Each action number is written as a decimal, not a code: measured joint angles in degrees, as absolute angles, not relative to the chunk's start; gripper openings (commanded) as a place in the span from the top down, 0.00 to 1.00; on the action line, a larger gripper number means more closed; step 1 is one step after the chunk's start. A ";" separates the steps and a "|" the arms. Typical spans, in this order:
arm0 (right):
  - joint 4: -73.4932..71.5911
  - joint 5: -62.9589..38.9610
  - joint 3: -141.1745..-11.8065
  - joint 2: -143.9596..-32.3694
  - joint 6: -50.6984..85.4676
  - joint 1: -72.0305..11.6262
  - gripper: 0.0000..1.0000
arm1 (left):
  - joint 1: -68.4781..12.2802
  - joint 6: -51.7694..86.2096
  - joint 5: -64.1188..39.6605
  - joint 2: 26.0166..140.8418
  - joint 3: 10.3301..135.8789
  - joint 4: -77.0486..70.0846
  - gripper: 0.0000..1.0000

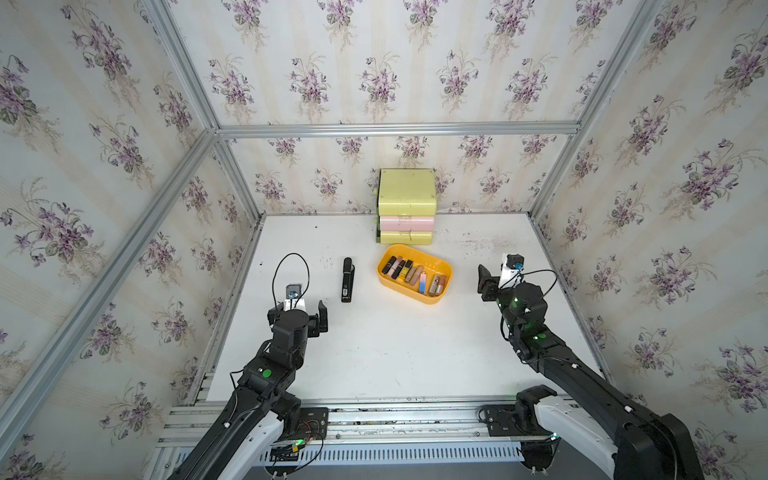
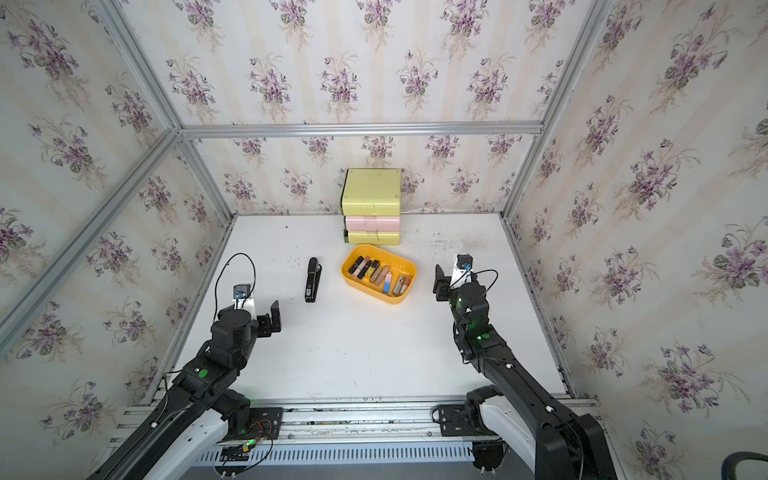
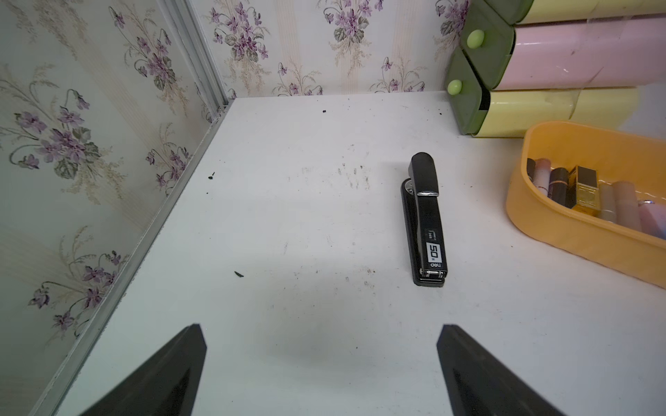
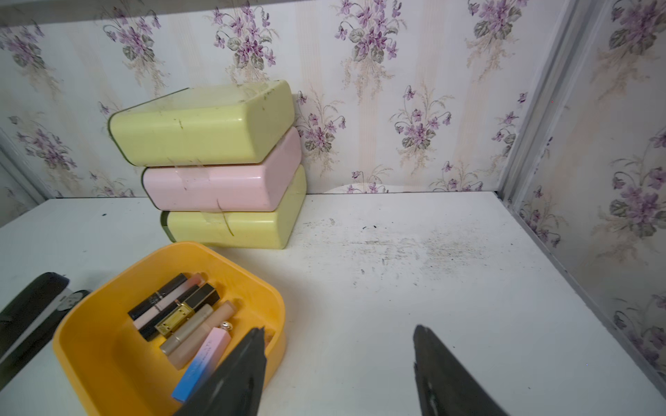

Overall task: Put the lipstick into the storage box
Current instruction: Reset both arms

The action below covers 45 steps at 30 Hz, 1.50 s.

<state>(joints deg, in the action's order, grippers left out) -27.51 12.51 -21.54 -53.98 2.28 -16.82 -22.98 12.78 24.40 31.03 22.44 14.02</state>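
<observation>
Shallow orange plastic box [image 1: 430, 258], rounded corners, holds row of glossy lipsticks [image 1: 409, 274], maybe nine. Nothing held: left gripper [image 3: 320, 335] spread wide, right gripper [image 4: 338, 331] parted.

Violet-flowered wallpaper walls [image 1: 374, 50], aluminium frame [image 1: 395, 128], scuffed white tabletop [image 1: 395, 353].

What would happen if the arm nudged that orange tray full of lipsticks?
The storage box would probably slide rather than tip: it is shallow, wide and sits flat on the white table. The lipsticks lie loose side by side, so the round ones may well roll or rattle. It looks like stiff plastic, likely light.
</observation>
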 measured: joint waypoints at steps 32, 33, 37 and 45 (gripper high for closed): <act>-74.98 11.94 -10.11 -88.23 -1.45 -6.35 0.30 | -18.44 8.80 27.09 34.44 21.85 9.91 0.00; -75.22 11.22 -10.52 -88.20 -1.45 -6.09 0.30 | -18.11 8.08 26.94 35.75 21.85 8.34 0.00; -74.78 9.32 -11.90 -88.14 -1.26 -4.67 0.29 | -15.27 5.17 25.50 44.34 21.85 -0.01 0.00; -72.05 5.89 -12.67 -88.09 -0.36 -3.44 0.22 | -7.88 4.89 21.23 65.89 21.45 -19.09 0.00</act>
<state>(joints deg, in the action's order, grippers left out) -72.05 5.89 -12.67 -88.09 -0.36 -3.44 -7.88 4.89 21.23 65.89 21.45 -19.09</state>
